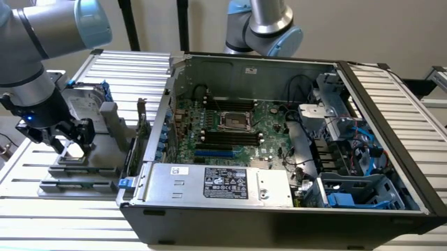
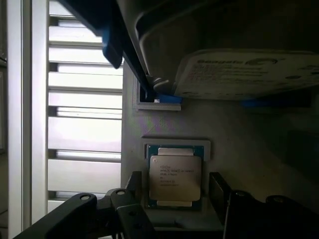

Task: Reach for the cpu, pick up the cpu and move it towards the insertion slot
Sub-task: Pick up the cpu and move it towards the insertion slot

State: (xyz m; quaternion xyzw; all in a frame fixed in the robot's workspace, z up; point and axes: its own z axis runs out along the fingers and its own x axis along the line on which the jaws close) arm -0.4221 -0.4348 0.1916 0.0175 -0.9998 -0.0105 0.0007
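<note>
The cpu (image 2: 175, 177), a small square chip with a silvery top, lies flat in a recess of the grey holder (image 2: 249, 134). My gripper (image 2: 175, 191) hovers open just above it, one dark finger (image 2: 133, 183) on each side of the chip, not touching it. In the exterior view the gripper (image 1: 66, 142) hangs over the grey holder (image 1: 84, 170) at the exterior view's left, outside the computer case. The insertion slot (image 1: 234, 120), a square socket with a shiny metal frame, sits on the motherboard inside the open case.
An upright silver hard drive (image 1: 84, 107) with a blue frame stands just behind the gripper on the holder. The open case wall (image 1: 150, 141) separates holder and motherboard. Black memory slots (image 1: 231, 137), cables and a drive cage (image 1: 349, 141) surround the socket. A second arm (image 1: 265, 26) stands behind the case.
</note>
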